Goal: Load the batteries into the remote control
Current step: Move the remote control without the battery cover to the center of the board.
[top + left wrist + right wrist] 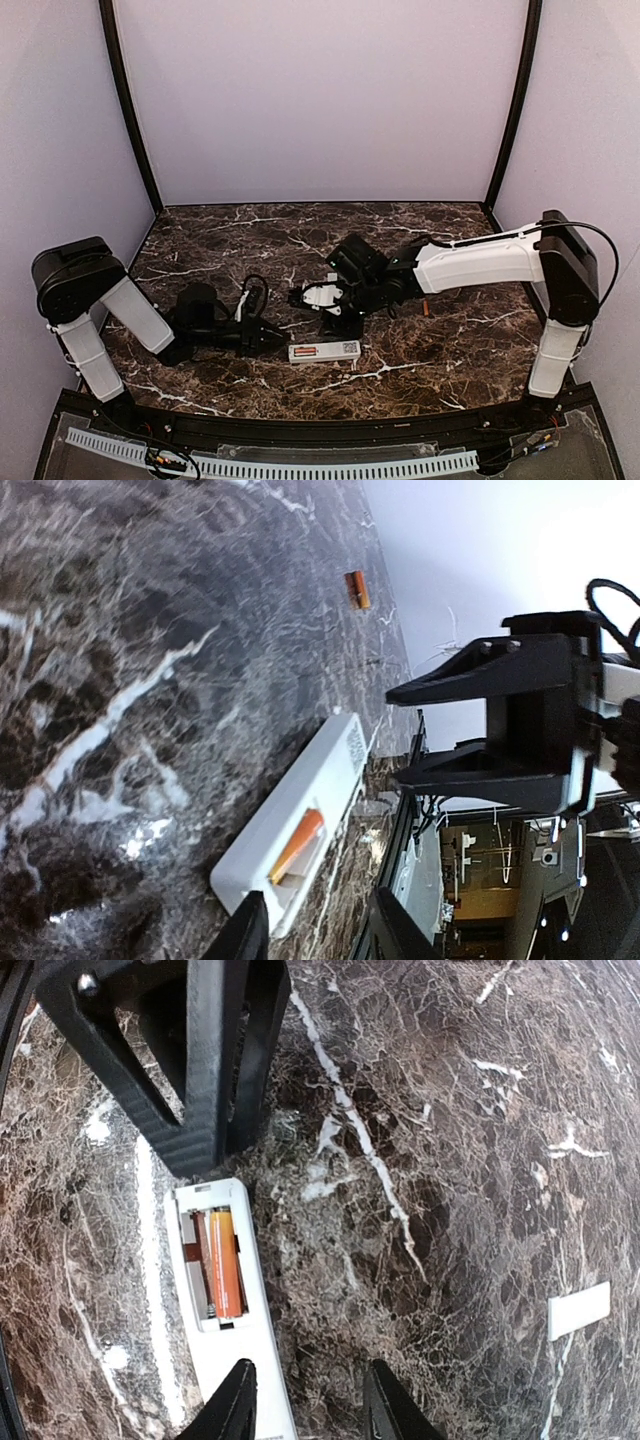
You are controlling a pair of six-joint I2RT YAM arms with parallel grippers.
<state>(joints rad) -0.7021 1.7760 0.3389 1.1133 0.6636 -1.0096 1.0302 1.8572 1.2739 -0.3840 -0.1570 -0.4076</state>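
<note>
The white remote control (325, 351) lies flat near the table's front, its battery slot facing up. One orange battery (225, 1263) sits in that slot, also seen as the battery (297, 845) in the left wrist view. A second battery (356, 589) lies loose on the marble, a small orange one (425, 308) to the right. My left gripper (320, 935) is open at the remote's left end, holding nothing. My right gripper (312, 1410) hovers open just above the remote (225, 1340), with nothing between its fingers.
The table is dark marble with white veins (440, 370). A small white flat rectangle (578, 1310) lies on it off to one side. Lilac walls enclose the back and sides. The two grippers stand close together over the remote.
</note>
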